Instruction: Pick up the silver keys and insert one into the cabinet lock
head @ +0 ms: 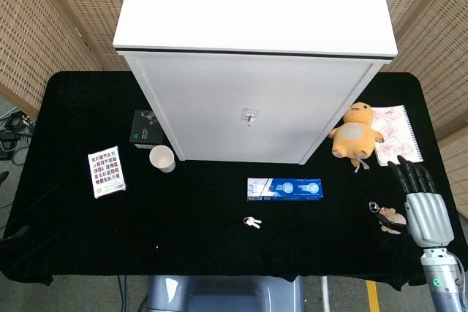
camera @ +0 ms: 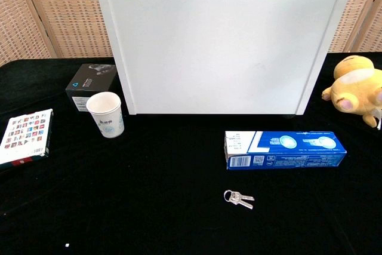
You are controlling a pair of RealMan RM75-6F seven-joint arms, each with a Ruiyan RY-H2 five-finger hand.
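Observation:
The silver keys (head: 251, 221) lie on the black table on a small ring, just in front of a blue box; the chest view shows the keys (camera: 238, 198) flat and untouched. The white cabinet (head: 252, 100) stands at the middle back, with its lock (head: 250, 117) in the centre of the front door and a key hanging in it. My right hand (head: 422, 199) hovers at the table's right edge, fingers stretched forward and apart, holding nothing, far right of the keys. My left hand's fingertips appear at the left edge of the head view.
A blue toothpaste box (head: 284, 188) lies behind the keys. A paper cup (head: 162, 158), a black box (head: 146, 128) and a card pack (head: 107, 172) sit left. A yellow plush toy (head: 354, 134), a notebook (head: 395, 134) and a small keychain (head: 387, 217) are at the right.

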